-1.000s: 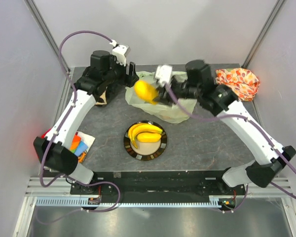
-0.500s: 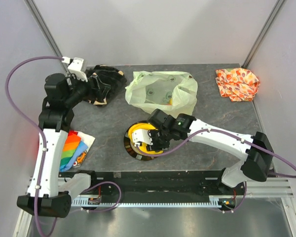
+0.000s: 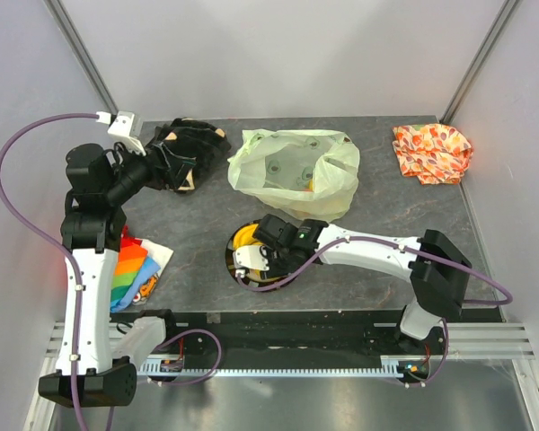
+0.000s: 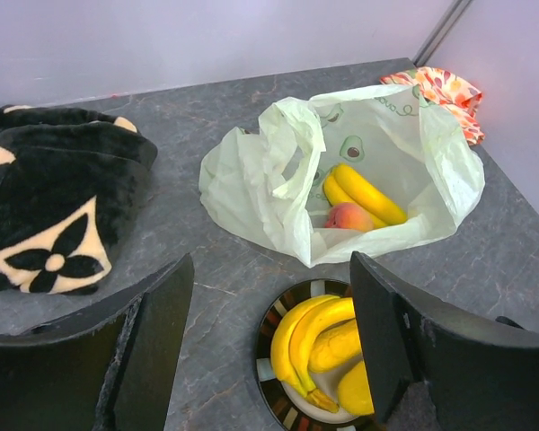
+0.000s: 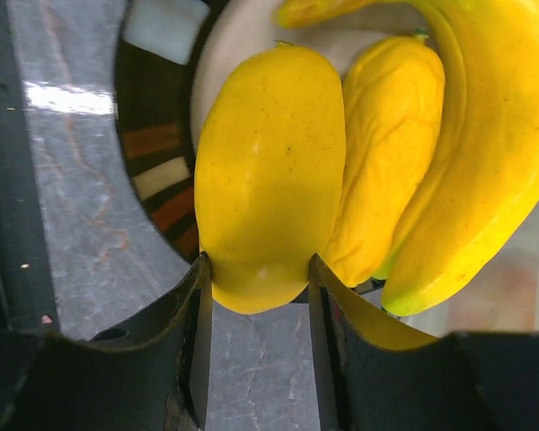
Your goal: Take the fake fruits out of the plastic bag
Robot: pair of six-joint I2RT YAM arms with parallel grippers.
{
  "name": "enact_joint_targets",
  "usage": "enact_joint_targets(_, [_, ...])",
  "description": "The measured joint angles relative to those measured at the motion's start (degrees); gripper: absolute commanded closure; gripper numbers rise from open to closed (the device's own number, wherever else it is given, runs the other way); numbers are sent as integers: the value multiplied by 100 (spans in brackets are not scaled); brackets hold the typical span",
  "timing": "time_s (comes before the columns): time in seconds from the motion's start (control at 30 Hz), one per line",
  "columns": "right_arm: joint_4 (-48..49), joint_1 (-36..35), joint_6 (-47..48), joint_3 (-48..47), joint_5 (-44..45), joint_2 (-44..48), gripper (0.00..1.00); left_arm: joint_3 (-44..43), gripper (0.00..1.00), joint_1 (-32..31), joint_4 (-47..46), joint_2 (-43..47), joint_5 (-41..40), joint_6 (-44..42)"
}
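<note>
The plastic bag (image 3: 296,171) lies open at the back middle of the table. In the left wrist view, bananas (image 4: 364,193) and a peach (image 4: 349,217) still lie inside the bag (image 4: 278,189). A striped plate (image 3: 236,269) in front of it carries a banana bunch (image 4: 310,341). My right gripper (image 5: 256,280) is low over the plate rim (image 5: 162,180), shut on the end of a yellow oval fruit (image 5: 269,180); this fruit touches a lumpy yellow fruit (image 5: 386,153). My left gripper (image 4: 269,350) is open and empty, raised at the left and facing bag and plate.
A black patterned cloth (image 3: 184,153) lies at the back left, right by my left gripper (image 3: 166,163). An orange leaf-patterned cloth (image 3: 431,148) sits in the back right corner. A rainbow-coloured cloth (image 3: 135,269) lies near the left front edge. Walls close three sides.
My right gripper carried the yellow oval fruit from the bag down to the plate. My left arm drew back from the bag to the left and rose.
</note>
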State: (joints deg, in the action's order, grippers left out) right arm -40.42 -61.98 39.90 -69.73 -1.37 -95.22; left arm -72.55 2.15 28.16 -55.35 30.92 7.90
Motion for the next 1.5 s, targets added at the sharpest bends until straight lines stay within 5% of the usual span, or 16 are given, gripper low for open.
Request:
enact_joint_targets(0.43, [461,-17,426,286,728,-70,75,0,24,13,-186,-212,271,168])
enact_joint_targets(0.6, [494,-44,669,319,890,-70,54,0,25,13,-271,-304,317,225])
enact_joint_targets(0.63, [492,-55,710,326,922,-66,42,0,25,13,-275,-313,332,232])
enact_joint_targets(0.83, [72,-55,831,315,1036,-44,24,0,25,13,-306,-319,422,243])
enact_joint_targets(1.13, [-1143,-44,737,-660,1082,291,23,22,23,2,-415,-570,529,380])
enact_joint_targets(1.23, [-1239,111,699,-1036,951,619,23,17,9,-109,-476,-839,540,413])
enact_joint_targets(1.5, [-120,2026,-260,-1250,166,1576,28,-140,7,-1366,-334,-1731,282,57])
